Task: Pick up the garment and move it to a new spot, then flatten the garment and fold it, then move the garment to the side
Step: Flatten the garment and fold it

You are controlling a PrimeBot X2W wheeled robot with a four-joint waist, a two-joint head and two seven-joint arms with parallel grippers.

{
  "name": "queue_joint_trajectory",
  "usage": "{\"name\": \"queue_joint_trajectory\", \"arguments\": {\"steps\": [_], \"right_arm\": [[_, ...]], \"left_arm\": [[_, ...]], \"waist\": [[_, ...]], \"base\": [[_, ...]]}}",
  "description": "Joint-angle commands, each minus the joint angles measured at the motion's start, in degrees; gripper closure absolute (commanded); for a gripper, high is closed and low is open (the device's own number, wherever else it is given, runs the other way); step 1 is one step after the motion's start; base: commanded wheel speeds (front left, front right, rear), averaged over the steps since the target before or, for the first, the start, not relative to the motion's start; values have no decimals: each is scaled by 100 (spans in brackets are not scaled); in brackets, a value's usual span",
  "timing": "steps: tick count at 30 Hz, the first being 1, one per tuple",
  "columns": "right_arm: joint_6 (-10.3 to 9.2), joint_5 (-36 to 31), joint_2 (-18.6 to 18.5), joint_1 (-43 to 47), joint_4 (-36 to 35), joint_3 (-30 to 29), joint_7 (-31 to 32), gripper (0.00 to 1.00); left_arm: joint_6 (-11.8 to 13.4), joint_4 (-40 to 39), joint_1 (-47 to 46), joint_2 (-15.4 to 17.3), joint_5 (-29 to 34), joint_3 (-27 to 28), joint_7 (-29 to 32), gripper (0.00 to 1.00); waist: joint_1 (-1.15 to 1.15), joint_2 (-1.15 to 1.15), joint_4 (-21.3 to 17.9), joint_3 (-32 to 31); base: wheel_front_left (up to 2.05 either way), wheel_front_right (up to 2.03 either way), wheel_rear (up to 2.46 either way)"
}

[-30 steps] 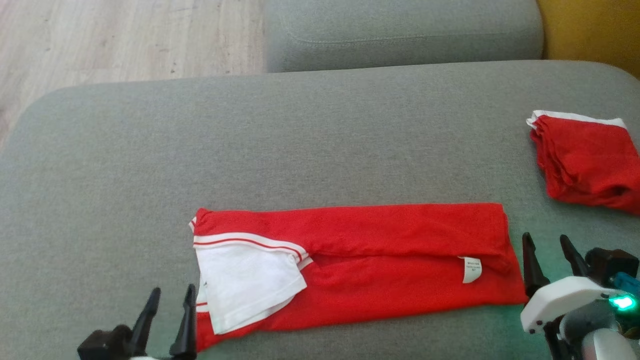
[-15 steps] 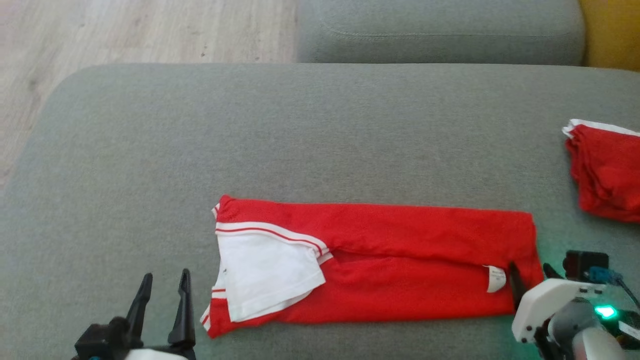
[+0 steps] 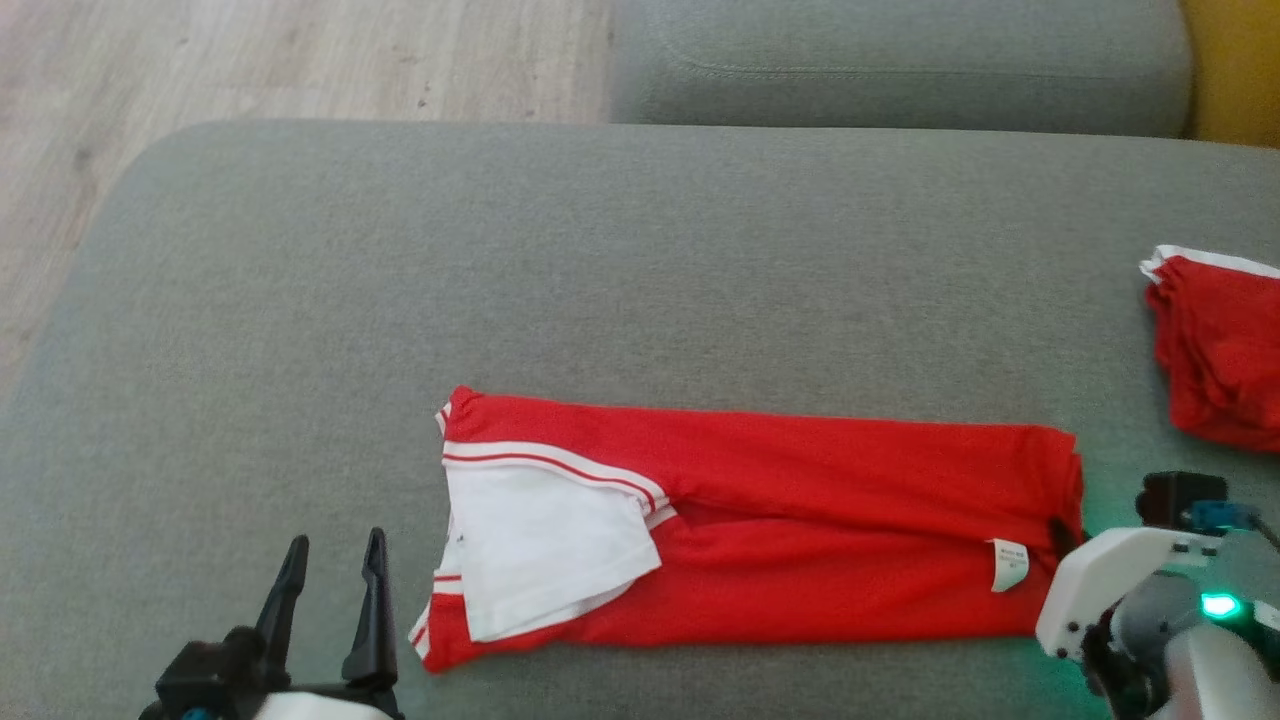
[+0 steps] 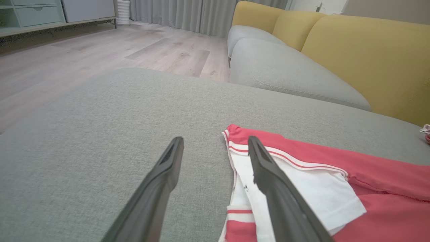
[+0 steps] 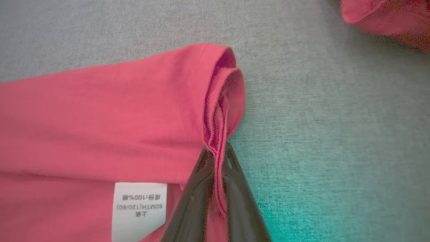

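**A:** Garment [image 3: 780,500], where is it?

**B:** On the grey sofa seat [image 3: 600,260], near the robot's side. It's flat and already folded lengthwise into a long strip, white-panel end to the left.

**A:** End effectors?

**B:** Right end effector [image 5: 216,151] is clenched on the strip's right-hand edge, pinching the stacked layers just beside the care label [image 5: 139,210]. Left end effector [image 3: 336,537] is released, fingers spread, near the white end and holding nothing.

**A:** Progress?

**B:** Pick-up, relocate and flatten look done, and the fold is partway. I'd say a crosswise fold is left, then the move aside.

**A:** Other red bundle [image 3: 1215,350]?

**B:** Well apart, far right. It's cut off by the frame, but I can tell it's folded.
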Motion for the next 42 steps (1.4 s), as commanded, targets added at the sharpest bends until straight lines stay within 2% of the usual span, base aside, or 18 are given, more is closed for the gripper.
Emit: {"name": "queue_joint_trajectory", "arguments": {"steps": [1, 10, 16, 22, 29, 34, 39, 42], "right_arm": [[36, 66, -186, -151, -192, 28, 15, 100], [36, 183, -773, 43, -1174, -495, 305, 100], [36, 354, -693, 196, -1753, -541, 559, 100], [36, 636, -328, 463, -2556, 282, 729, 100], [36, 1450, 101, 701, -3321, 1395, 921, 100], [36, 2146, 145, 690, -3260, 2073, 718, 100], [36, 2768, 148, 496, -2773, 2945, 235, 100], [36, 2914, 149, 302, -2364, 3248, -3, 100]], "left_arm": [[54, -197, -250, 68, 47, 198, -7, 0], [76, -188, -203, -40, 47, 87, 6, 0], [35, -112, -219, -104, 59, 6, -2, 0], [-24, -1, -270, -172, 78, -110, 14, 0], [-54, 49, -272, -195, 51, -144, 26, 0], [-149, -18, -286, -248, -60, -125, 27, 0], [-164, -57, -331, -256, -46, -178, 66, 0], [-166, -39, -340, -282, -41, -206, 68, 0]], "waist": [[0, 0, -74, -42], [0, 0, -457, -186], [0, 0, -602, -215], [0, 0, -524, -311], [0, 0, -242, -400], [0, 0, -41, -421], [0, 0, 219, -395], [0, 0, 343, -353]], "base": [[0, 0, 0], [0, 0, 0], [0, 0, 0], [0, 0, 0], [0, 0, 0], [0, 0, 0], [0, 0, 0], [0, 0, 0]]}}
